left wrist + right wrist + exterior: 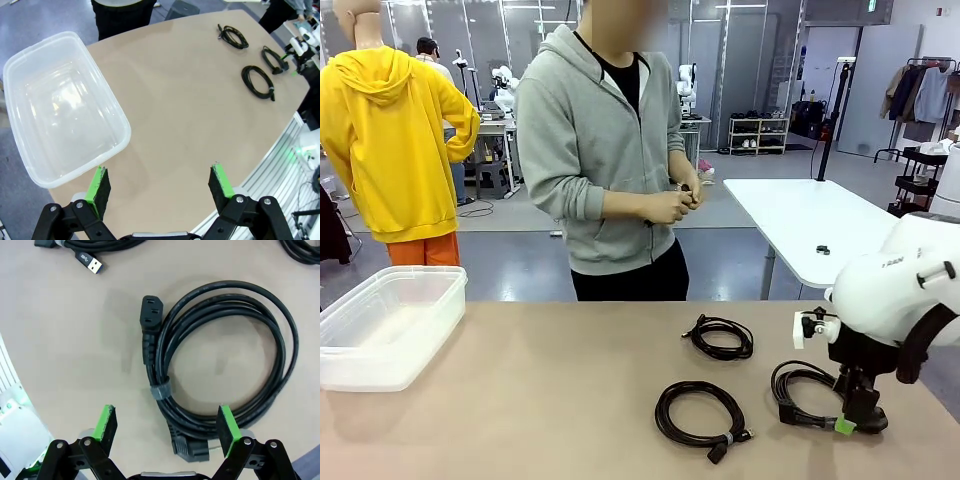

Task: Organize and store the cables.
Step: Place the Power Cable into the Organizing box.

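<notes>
The worktop [520, 400] carries everything. A clear plastic tub [360, 365] sits at its far left corner with nothing in it. Three coiled black cables lie toward the right: one farthest back [740, 345], one nearer the middle [662, 415], and a power cord [777, 385] at the near right. All three are well apart from the tub. Across the worktop, a person's hands [675, 203] work on something small that I cannot make out.

The likeliest trouble is a poor grab on the power cord [285, 340]. If the jaws pinch only one or two strands, the coil may sag or pull out of its band [161, 390] on the way across to the tub. One finger [225, 420] also looks set to come down on the strands rather than beside them, which could push the coil away.

The right end effector [166, 415] is spread wide and low over the near edge of that coil, close to the band, and grips nothing. Whether it touches the cord I cannot tell. The left end effector [159, 172] hangs high beside the tub, jaws fully apart and holding nothing.
</notes>
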`<state>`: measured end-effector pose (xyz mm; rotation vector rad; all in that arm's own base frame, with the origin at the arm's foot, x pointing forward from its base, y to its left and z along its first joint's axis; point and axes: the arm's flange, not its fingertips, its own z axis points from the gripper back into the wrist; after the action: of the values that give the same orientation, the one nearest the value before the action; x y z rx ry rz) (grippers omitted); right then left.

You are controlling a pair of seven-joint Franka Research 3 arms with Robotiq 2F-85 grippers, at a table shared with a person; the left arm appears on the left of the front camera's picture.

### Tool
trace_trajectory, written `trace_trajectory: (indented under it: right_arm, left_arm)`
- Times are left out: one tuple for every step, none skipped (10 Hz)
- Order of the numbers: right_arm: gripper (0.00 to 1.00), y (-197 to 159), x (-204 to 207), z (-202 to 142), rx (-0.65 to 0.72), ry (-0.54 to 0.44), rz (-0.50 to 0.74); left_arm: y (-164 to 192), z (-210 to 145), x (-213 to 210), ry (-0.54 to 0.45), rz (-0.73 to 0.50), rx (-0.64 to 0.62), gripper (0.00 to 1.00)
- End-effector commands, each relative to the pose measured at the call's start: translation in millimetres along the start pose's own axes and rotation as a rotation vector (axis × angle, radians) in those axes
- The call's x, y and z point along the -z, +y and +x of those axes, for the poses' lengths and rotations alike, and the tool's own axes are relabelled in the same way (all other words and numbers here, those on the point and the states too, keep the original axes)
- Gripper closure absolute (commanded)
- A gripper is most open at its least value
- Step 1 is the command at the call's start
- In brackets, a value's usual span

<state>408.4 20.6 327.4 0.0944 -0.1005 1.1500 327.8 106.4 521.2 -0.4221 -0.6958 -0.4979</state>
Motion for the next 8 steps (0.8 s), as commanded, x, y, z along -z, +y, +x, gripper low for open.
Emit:
trace_trajectory:
  right_arm:
    - [0.00,-7.6,12.9,10.5,-0.023,0.021,-0.001]
    - [0.00,-7.3,20.7,15.6,-0.044,0.031,0.007]
    - [0.00,-6.9,27.1,19.4,-0.055,0.058,0.009]
    - [0.00,-6.7,29.4,20.9,-0.059,0.065,0.014]
    - [0.13,-6.5,29.2,20.7,-0.062,0.066,0.015]
    - [0.53,-6.7,29.0,20.3,-0.062,0.073,0.016]
    - [0.73,-6.4,30.0,22.1,-0.066,0.085,0.018]
    - [1.00,-6.9,31.2,24.0,-0.066,0.098,0.021]
  left_arm:
    - [0.6,-0.6,-1.0,-0.002,-0.014,0.014,0.00]
    - [0.6,-0.6,-1.0,-0.002,-0.014,0.014,0.00]
    - [0.6,-0.6,-1.0,-0.002,-0.014,0.014,0.00]
    - [0.6,-0.6,-1.0,-0.002,-0.014,0.014,0.00]
    - [0.6,-0.6,-1.0,-0.002,-0.014,0.014,0.00]
    - [0.6,-0.6,-1.0,-0.002,-0.014,0.014,0.00]
    - [0.6,-0.6,-1.0,-0.002,-0.014,0.014,0.00]
    - [0.6,-0.6,-1.0,-0.002,-0.014,0.014,0.00]
